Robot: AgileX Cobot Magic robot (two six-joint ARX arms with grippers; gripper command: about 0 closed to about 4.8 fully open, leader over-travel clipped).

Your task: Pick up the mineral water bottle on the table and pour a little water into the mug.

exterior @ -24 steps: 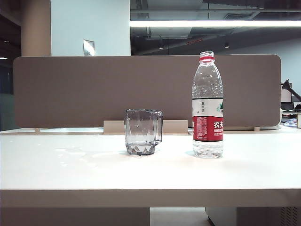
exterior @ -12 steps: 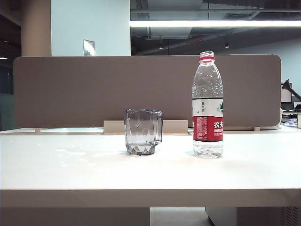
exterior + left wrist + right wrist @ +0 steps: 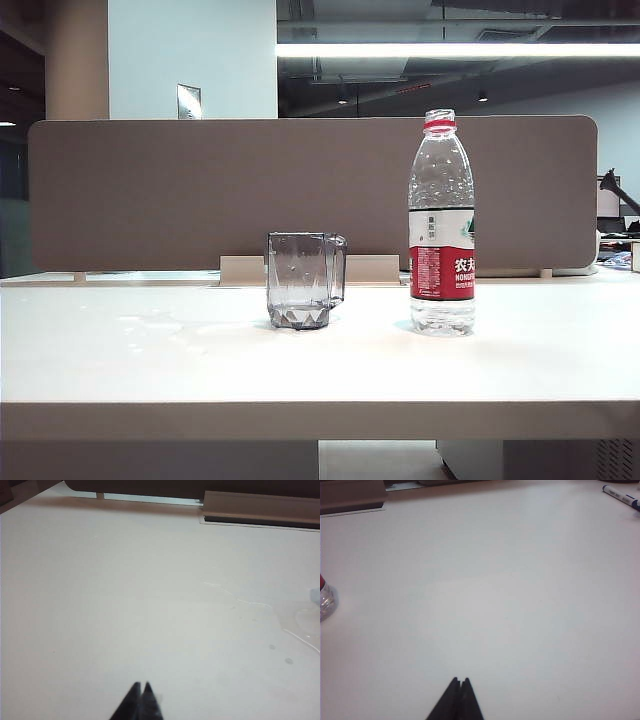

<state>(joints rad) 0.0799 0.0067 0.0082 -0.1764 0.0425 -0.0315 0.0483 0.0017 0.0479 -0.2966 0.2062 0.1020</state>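
Now, the mineral water bottle (image 3: 441,225) stands upright on the table (image 3: 300,370), right of the mug (image 3: 304,280) and clearly apart from it.

Right gripper (image 3: 459,681) hovers over bare tabletop, jaws pressed together and empty; the bottle's base peeks in at its view's edge, so this looks the nearer arm. Left gripper (image 3: 141,685) likewise closed, a water smear (image 3: 300,630) ahead. Brown partition (image 3: 200,190) behind, pen (image 3: 621,497) far off.

The clear, red-labelled mineral water bottle (image 3: 441,223) stands upright on the off-white table (image 3: 320,375), right of the upright smoky-grey mug (image 3: 304,280).
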